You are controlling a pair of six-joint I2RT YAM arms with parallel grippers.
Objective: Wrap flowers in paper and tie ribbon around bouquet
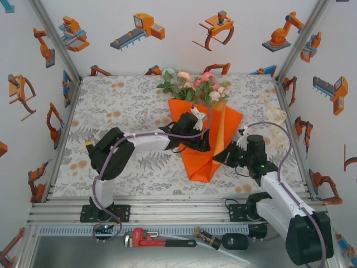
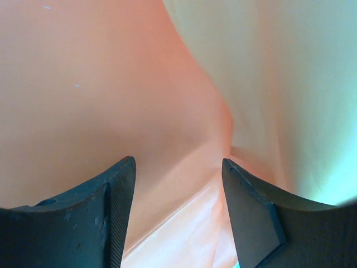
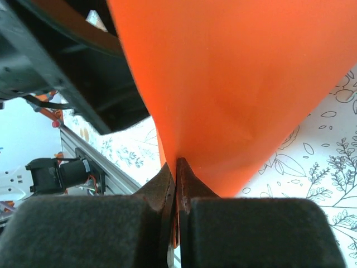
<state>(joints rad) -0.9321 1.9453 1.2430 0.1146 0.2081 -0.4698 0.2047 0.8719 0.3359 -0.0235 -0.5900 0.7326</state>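
Orange paper (image 1: pixel 230 120) on the tabletop (image 1: pixel 111 106), folded to a tapered cone, with the narrow end toward the arm bases. Flowers (image 1: pixel 195 84) out of the wide end, just beyond the left hand (image 2: pixel 177 162): pink and cream blooms, green leaves, stems hidden inside the fold.

Left hand low over the middle of the cone, jaws standing well apart. Dark ridged fingers (image 2: pixel 120 212) at both sides of the wrist view, with nothing gripped between them. Smooth orange sheet very close in front of these fingers. Paler cream-green surface to the right of them, not possible to say what. Not possible to say either whether the tips touch the sheet.

Right hand (image 3: pixel 175 167) at the lower right edge of the cone, closed fully. Pads pressed together, with a thin orange edge pinched between them. Above the tips, the sheet spreading wide like a fan. Printed tabletop to the right of this hand, and a metal rail (image 3: pixel 92 148) to the left of it and lower.

Ribbon (image 1: pixel 277 115) cream-white, in a loose crumpled heap beyond the right hand, near the right wall, apart from the paper.

Red wrench (image 1: pixel 153 239) well behind both hands, off the tabletop, near the arm bases.
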